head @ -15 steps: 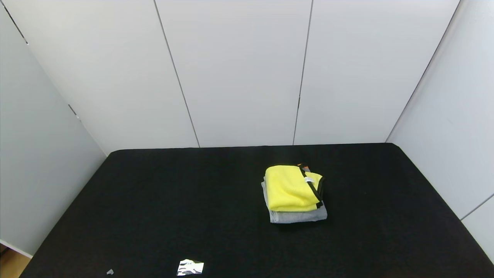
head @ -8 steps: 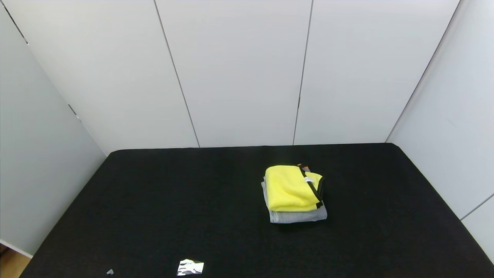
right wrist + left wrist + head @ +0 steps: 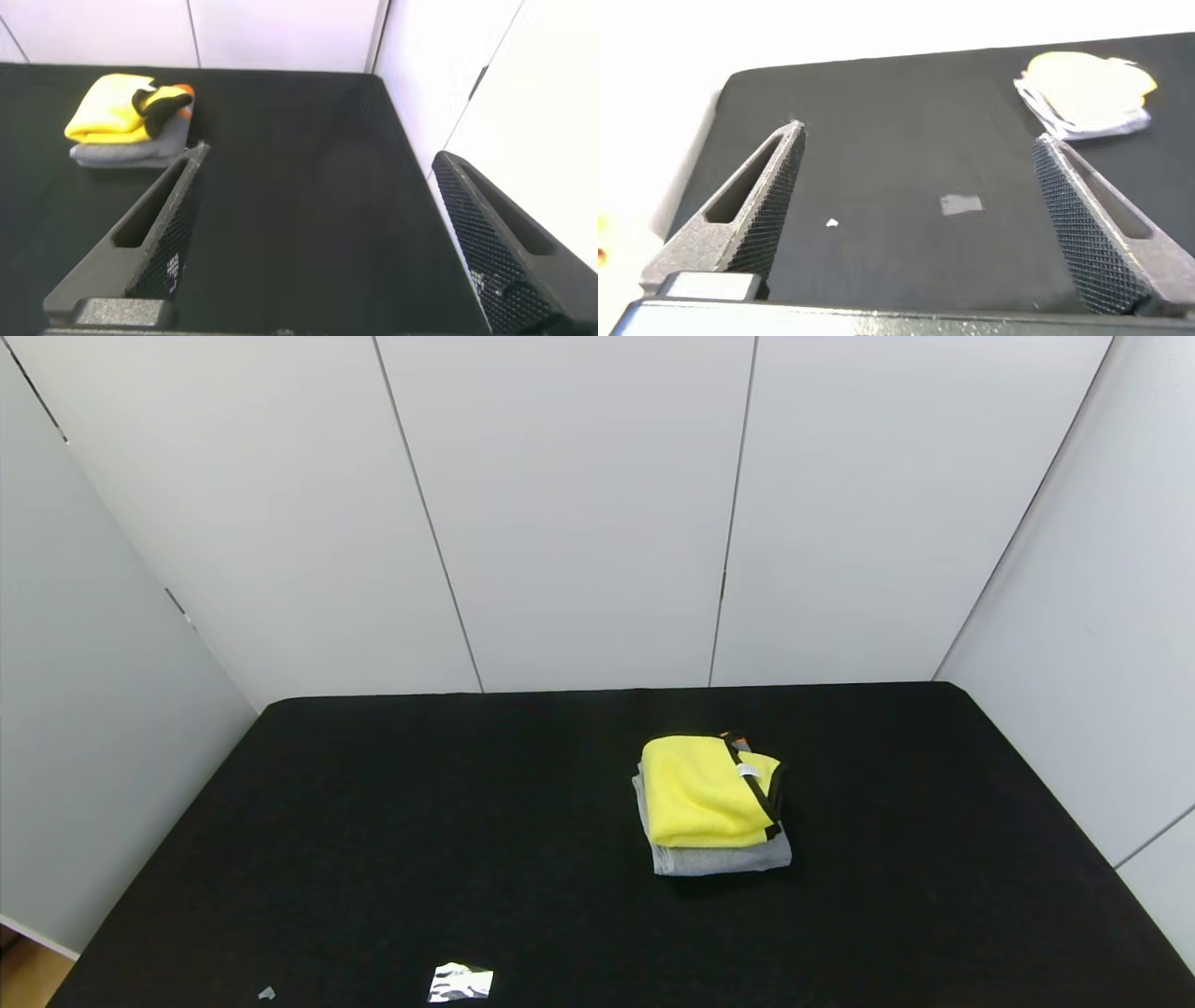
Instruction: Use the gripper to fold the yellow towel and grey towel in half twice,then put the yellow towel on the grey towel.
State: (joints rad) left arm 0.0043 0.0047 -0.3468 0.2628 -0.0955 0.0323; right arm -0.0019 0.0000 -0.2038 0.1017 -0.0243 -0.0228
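Observation:
The yellow towel (image 3: 700, 791) lies folded on top of the folded grey towel (image 3: 719, 859), right of the table's middle. Its dark trim and white tag face right, and an orange band mark peeks out behind it. The stack also shows in the left wrist view, yellow towel (image 3: 1088, 79) over grey towel (image 3: 1092, 121), and in the right wrist view, yellow towel (image 3: 112, 112) over grey towel (image 3: 126, 152). My left gripper (image 3: 915, 140) is open and empty, well back from the stack. My right gripper (image 3: 318, 159) is open and empty near the table's right side. Neither arm shows in the head view.
The table (image 3: 373, 821) has a black cloth cover. A crumpled silvery scrap (image 3: 459, 982) and a tiny white fleck (image 3: 266, 993) lie near the front left edge. White wall panels close in the back and both sides.

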